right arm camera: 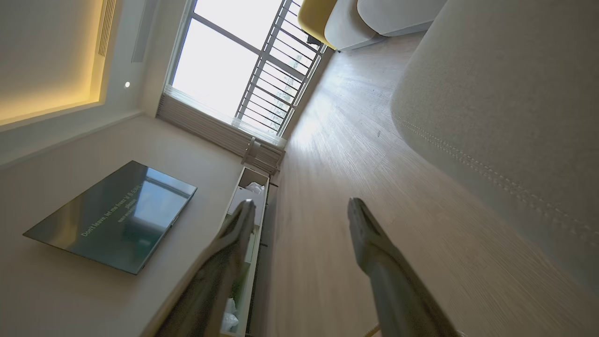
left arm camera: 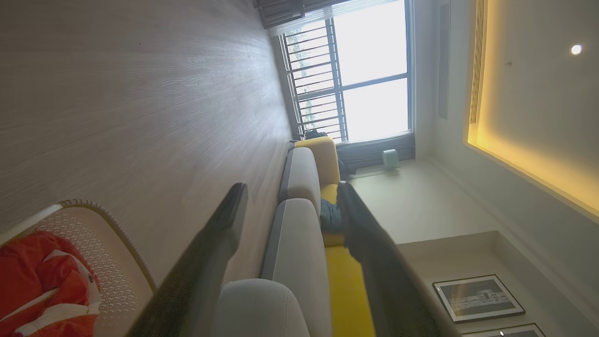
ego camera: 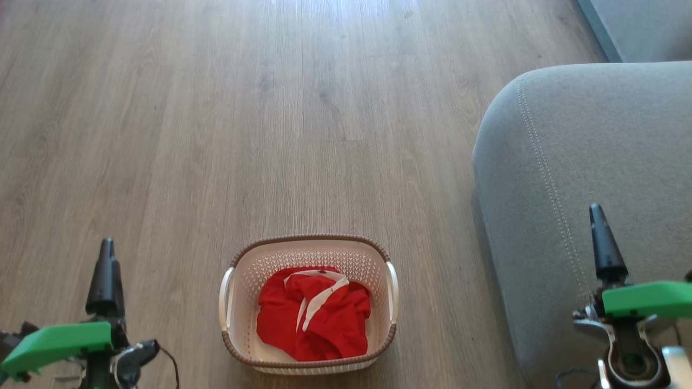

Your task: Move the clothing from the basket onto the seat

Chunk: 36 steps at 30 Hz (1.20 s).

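- Left gripper, left of the basket, and right gripper on its other side: both spread wide, holding nothing.
- The clothing lies bunched in the basket; a shallow pinch might lift one garment, or tip the basket.
- The seat is right of the basket; a drop near its rounded corner could slide off.

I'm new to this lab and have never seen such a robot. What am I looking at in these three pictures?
A two-armed robot films itself. The head view looks down at the wood floor, with the left end effector and right end effector at the lower corners. Each wrist view looks along one arm's two dark fingers, spread open and holding nothing. On the floor stands a cream basket holding red clothing. To the robot's right is the grey seat, with no clothing on it yet.
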{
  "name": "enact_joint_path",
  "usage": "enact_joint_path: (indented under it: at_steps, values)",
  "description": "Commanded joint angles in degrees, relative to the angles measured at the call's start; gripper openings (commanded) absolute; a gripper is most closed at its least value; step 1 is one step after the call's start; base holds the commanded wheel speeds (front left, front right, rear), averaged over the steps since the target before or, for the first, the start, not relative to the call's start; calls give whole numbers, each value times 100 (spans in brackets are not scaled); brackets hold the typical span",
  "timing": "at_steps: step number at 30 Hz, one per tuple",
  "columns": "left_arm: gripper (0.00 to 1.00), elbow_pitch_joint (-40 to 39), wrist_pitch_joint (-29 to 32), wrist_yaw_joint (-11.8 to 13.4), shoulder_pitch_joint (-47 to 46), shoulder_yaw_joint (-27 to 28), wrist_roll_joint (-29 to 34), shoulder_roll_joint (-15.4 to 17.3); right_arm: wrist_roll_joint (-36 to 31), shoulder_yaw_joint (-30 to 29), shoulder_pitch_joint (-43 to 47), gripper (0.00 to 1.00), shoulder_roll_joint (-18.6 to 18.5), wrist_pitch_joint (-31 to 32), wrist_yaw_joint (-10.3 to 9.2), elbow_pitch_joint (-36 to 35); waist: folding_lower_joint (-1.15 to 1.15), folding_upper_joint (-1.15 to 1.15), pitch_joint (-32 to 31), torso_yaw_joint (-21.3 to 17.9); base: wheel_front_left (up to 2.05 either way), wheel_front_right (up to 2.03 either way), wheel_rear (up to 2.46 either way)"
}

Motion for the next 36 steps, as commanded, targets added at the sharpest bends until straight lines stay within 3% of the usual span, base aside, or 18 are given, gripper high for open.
enact_joint_path:
  at_steps: [1, 11, 16, 23, 36]
  values:
    - [100, -295, -69, -21, -403, 144, 160, 50, -296, 39, -403, 100, -30, -76, 0, -337, 0, 0, 5, -3, 0, 0, 0]
    - [100, -1099, -254, -27, -527, 165, 1143, 56, -1800, 343, -554, 100, -30, -262, 0, -949, 0, 0, 74, 3, 0, 0, 0]
    - [100, -1379, -320, 4, -586, 191, 1514, 58, -2230, 405, -617, 100, -30, -329, 0, -1150, 0, 0, 110, 14, 0, 0, 0]
    - [100, -1971, -438, 339, -623, -76, 2463, 62, -2905, 498, -692, 100, -30, -448, 0, -1421, 0, 0, 168, 19, 0, 0, 0]
    - [100, -2431, -655, 1081, -596, -1222, 4401, 70, -4160, 728, -703, 100, -30, -667, 0, -1574, 0, 0, 179, 20, 0, 0, 0]
